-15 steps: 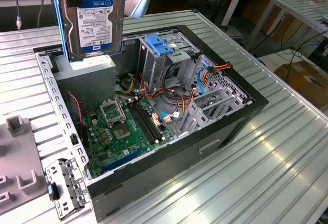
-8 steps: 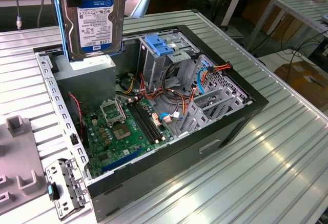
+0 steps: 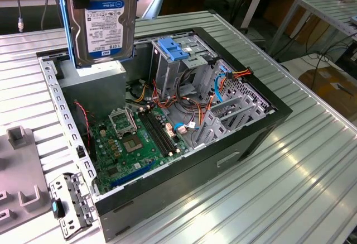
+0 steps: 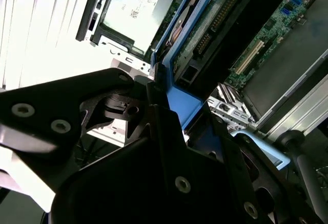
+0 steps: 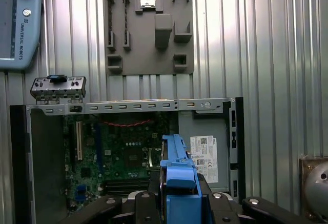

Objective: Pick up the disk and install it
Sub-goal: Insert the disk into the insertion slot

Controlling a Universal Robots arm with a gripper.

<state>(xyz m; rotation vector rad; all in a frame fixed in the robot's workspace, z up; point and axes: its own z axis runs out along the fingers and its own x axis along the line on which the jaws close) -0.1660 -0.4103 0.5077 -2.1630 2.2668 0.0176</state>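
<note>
Silver metal with a white-and-blue label and blue side rails, the disk [image 3: 103, 23] hangs upright in the air above the open computer case [image 3: 167, 199]. It is over the end of the case where a grey box [image 5: 205, 155] with a white sticker sits. The gripper [image 5: 179, 203] holds the disk from above, its black fingers [image 5: 152, 193] closed narrowly across the disk's thickness. In the second wrist view the disk's underside [image 4: 215, 19] runs away from the gripper toward the case.

Inside the case lies a green circuit board [image 3: 139, 138]. A grey metal drive cage [image 3: 178, 68] with a blue latch on top stands beside the board, at the end of the case away from the grey box, with orange and blue cables near it.

Just outside the case, against its rim, lies a small metal bracket [image 3: 70, 205] with a blue clip. Farther out from that same side of the case is a grey holder plate [image 5: 148, 26] with raised blocks. The case rests on a ribbed metal table [image 3: 290, 188].
</note>
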